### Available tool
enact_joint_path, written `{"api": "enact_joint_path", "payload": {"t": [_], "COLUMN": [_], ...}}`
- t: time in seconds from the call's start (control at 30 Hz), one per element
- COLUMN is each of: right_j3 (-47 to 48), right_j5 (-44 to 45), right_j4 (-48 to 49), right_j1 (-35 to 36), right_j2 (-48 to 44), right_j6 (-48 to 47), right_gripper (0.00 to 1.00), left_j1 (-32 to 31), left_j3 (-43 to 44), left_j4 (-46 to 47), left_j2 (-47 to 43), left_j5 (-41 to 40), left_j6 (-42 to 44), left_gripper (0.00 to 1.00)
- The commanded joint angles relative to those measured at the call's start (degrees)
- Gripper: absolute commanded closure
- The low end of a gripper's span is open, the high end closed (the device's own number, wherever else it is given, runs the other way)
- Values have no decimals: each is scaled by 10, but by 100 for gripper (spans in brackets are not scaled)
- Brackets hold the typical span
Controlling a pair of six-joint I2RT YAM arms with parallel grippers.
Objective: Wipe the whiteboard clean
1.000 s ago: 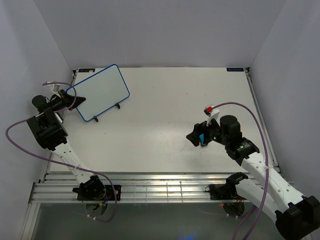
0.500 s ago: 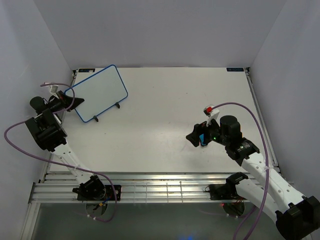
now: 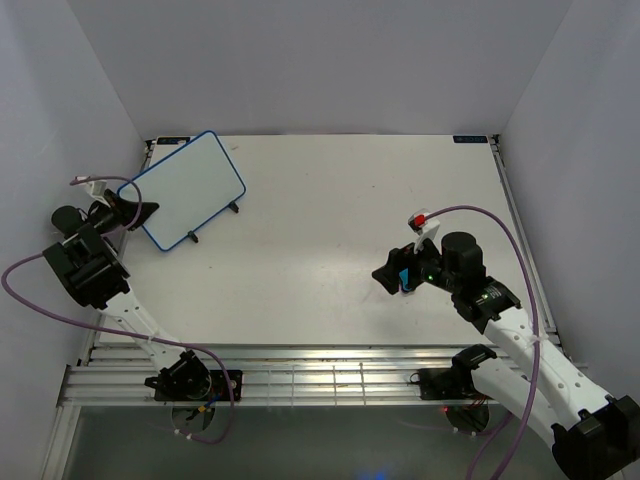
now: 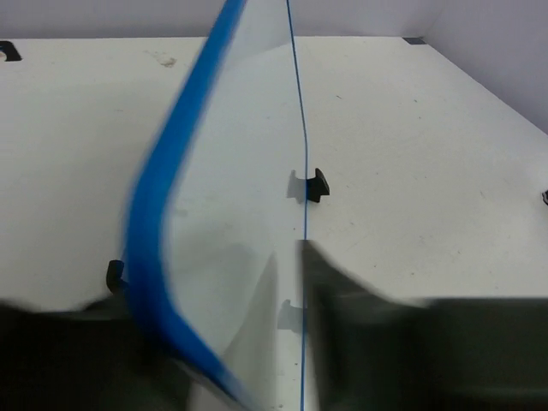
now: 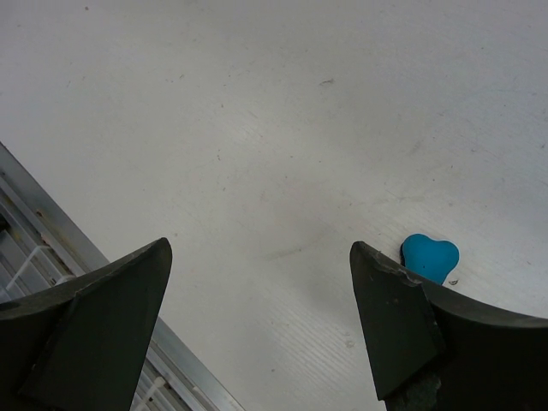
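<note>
The whiteboard (image 3: 185,188), white with a thin blue frame and no marks showing, stands tilted on small black feet (image 3: 233,207) at the far left of the table. My left gripper (image 3: 140,212) is at its left lower edge. In the left wrist view the whiteboard (image 4: 248,163) runs edge-on between my left gripper's (image 4: 214,282) jaws, which stand apart on either side of its blurred blue frame (image 4: 167,214), so the gripper is open. My right gripper (image 3: 393,272) hovers open over the table at mid right. A small blue eraser (image 5: 430,257) lies just outside my right gripper's (image 5: 259,248) right finger.
An aluminium rail (image 3: 300,375) runs along the near edge of the table and shows in the right wrist view as a rail (image 5: 26,227) at lower left. Purple-grey walls (image 3: 60,120) close in the table on the left, back and right.
My left gripper has opened and drawn back to the left. The whiteboard has shifted left and a little nearer. The right arm has not moved.
</note>
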Motion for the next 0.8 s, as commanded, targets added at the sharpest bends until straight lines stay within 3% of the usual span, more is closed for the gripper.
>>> {"api": "enact_joint_path", "payload": {"t": [0.0,0.6,0.77], "right_j3": [-5,-8,-7], "right_j5": [-11,-14,-3], "right_j4": [23,30,36], "right_j1": [3,4,4], "right_j2": [-9,-14,-4], "right_j6": [-6,-8,-11], "right_gripper": [10,10,10], "left_j1": [7,7,10], "left_j3": [-9,-53,-77], "left_j4": [55,49,-26], "left_j2": [-24,-80,-138], "left_j5": [-44,-108,-133], "left_j6": [33,40,76], "left_gripper": [3,2,2]}}
